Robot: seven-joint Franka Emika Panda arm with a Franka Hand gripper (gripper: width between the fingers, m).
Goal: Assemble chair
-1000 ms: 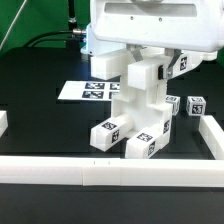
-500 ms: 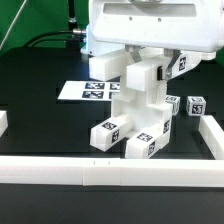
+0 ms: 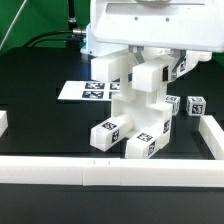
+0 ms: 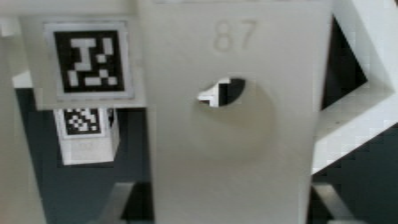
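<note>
Exterior view: arm (image 3: 150, 22) low above chair (image 3: 133, 108)

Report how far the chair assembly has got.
Done: several parts are joined into a partial chair. In hand: the gripper holds its back piece level. Left: a cube lies loose beside it, unattached.

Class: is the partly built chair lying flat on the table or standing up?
Lying, on its front: the chair rests its tagged lower ends on the table; its upper part lies level in the gripper.
</note>
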